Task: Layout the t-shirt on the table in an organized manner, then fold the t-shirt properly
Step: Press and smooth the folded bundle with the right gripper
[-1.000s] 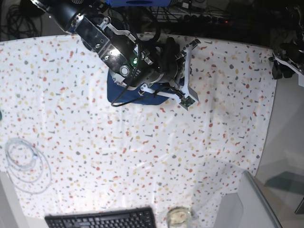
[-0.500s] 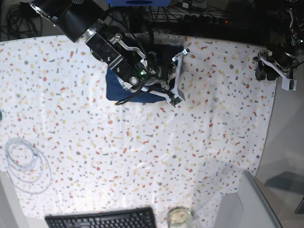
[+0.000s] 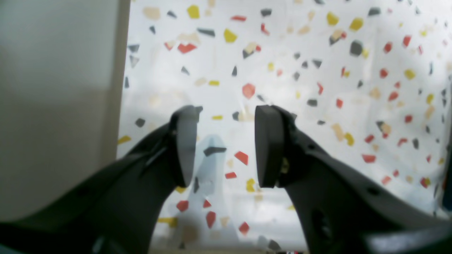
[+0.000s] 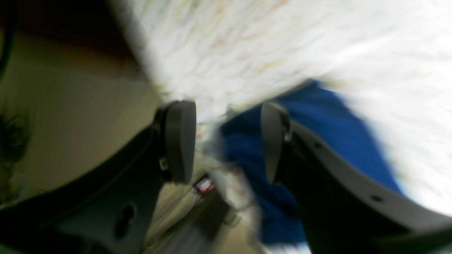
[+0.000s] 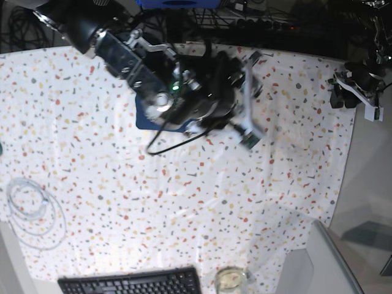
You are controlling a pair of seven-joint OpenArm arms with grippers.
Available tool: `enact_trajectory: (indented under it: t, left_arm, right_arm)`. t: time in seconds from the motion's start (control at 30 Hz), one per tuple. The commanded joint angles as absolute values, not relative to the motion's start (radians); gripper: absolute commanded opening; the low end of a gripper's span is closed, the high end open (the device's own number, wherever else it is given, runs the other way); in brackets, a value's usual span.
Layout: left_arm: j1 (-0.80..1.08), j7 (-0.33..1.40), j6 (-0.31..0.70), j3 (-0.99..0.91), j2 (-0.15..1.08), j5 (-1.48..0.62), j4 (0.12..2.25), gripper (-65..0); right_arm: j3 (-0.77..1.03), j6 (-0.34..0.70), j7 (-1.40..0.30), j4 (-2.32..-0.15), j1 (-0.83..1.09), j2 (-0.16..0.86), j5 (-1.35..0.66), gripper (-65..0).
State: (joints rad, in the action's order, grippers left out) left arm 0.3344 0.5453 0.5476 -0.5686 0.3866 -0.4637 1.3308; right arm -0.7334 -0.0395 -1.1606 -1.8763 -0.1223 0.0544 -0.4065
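Near the desk's [image 5: 92, 159] far edge, the right tool [image 5: 248, 98] hovers spread over the t-shirt [image 5: 147, 119], hiding most; the left tool [image 3: 226, 144] gapes empty; keyboard [image 5: 131, 283] nearby.

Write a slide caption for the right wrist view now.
Right end effector open and empty above the blue t-shirt lying on the speckled table.

Base view overhead of the table [image 5: 184, 196], wrist views close behind each pincer, sharing the speckled cloth
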Motion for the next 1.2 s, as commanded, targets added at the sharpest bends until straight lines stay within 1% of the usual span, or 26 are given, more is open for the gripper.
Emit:
enact_trajectory:
  t: [0.0, 0.1, 0.17, 0.2, 0.27, 0.33, 0.4, 0.5, 0.6, 0.63, 0.7, 0.73, 0.77, 0.8, 0.87, 0.9, 0.93, 1.07, 1.17]
  left_arm:
    - [0.338, 0.530, 0.545, -0.596, 0.418, -0.472, 1.322, -39.2]
    - [0.335, 0.530, 0.547, -0.667, 0.421, -0.472, 1.274, -39.2]
    - [0.335, 0.530, 0.547, -0.708, 0.421, -0.472, 1.264, -39.2]
    - [0.335, 0.530, 0.547, -0.723, 0.421, -0.472, 1.262, -39.2]
    - [0.340, 0.530, 0.547, -0.737, 0.421, -0.472, 1.262, -39.2]
    - [0.340, 0.530, 0.547, -0.739, 0.423, -0.472, 1.264, -39.2]
    - [0.340, 0.532, 0.547, -0.739, 0.423, -0.472, 1.265, -39.2]
    - [0.340, 0.533, 0.547, -0.734, 0.421, -0.472, 1.265, -39.2]
    - [0.340, 0.533, 0.547, -0.733, 0.418, -0.472, 1.264, -39.2]
    - [0.340, 0.533, 0.547, -0.733, 0.418, -0.472, 1.262, -39.2]
    - [0.340, 0.533, 0.547, -0.733, 0.418, -0.472, 1.257, -39.2]
    - [0.340, 0.533, 0.547, -0.733, 0.418, -0.472, 1.257, -39.2]
    - [0.340, 0.533, 0.547, -0.733, 0.418, -0.472, 1.257, -39.2]
    - [0.340, 0.533, 0.547, -0.733, 0.418, -0.472, 1.257, -39.2]
    - [0.340, 0.533, 0.547, -0.733, 0.418, -0.472, 1.257, -39.2]
    - [0.340, 0.533, 0.547, -0.733, 0.417, -0.472, 1.257, -39.2]
    - [0.340, 0.533, 0.547, -0.733, 0.417, -0.472, 1.257, -39.2]
    - [0.340, 0.533, 0.547, -0.733, 0.414, -0.472, 1.257, -39.2]
    - [0.341, 0.533, 0.547, -0.731, 0.414, -0.472, 1.257, -39.2]
  right_arm:
    - [-0.702, -0.061, -1.158, -1.896, -0.136, 0.068, -0.407, -36.5]
    - [-0.693, -0.107, -1.139, -1.842, -0.177, 0.113, -0.406, -36.5]
    - [-0.722, -0.110, -1.133, -1.796, -0.200, 0.120, -0.406, -36.2]
    - [-0.745, -0.110, -1.125, -1.773, -0.220, 0.122, -0.406, -34.8]
    - [-0.788, -0.110, -1.109, -1.738, -0.243, 0.120, -0.406, -29.4]
    - [-0.829, -0.111, -1.081, -1.698, -0.266, 0.117, -0.406, -21.9]
    - [-0.857, -0.111, -1.041, -1.652, -0.288, 0.116, -0.406, -17.3]
    - [-0.875, -0.107, -0.970, -1.567, -0.311, 0.116, -0.406, -17.0]
    - [-0.875, -0.104, -0.940, -1.483, -0.331, 0.114, -0.412, -17.4]
    - [-0.875, -0.102, -0.937, -1.466, -0.331, 0.113, -0.412, -19.1]
    - [-0.872, -0.065, -0.935, -1.440, -0.337, 0.101, -0.412, -26.7]
    - [-0.869, -0.041, -0.935, -1.426, -0.337, 0.096, -0.412, -31.8]
    - [-0.868, -0.019, -0.935, -1.408, -0.337, 0.094, -0.410, -39.3]
    - [-0.868, -0.007, -0.935, -1.394, -0.337, 0.091, -0.410, -45.5]
    - [-0.868, -0.002, -0.929, -1.360, -0.341, 0.065, -0.407, -59.0]
    - [-0.868, -0.002, -0.929, -1.345, -0.344, 0.058, -0.407, -63.2]
    - [-0.868, -0.002, -0.928, -1.326, -0.346, 0.048, -0.407, -65.0]
    - [-0.875, -0.002, -0.843, -1.307, -0.366, 0.028, -0.407, -64.8]
    - [-0.875, -0.002, -0.831, -1.299, -0.387, 0.021, -0.407, -64.8]
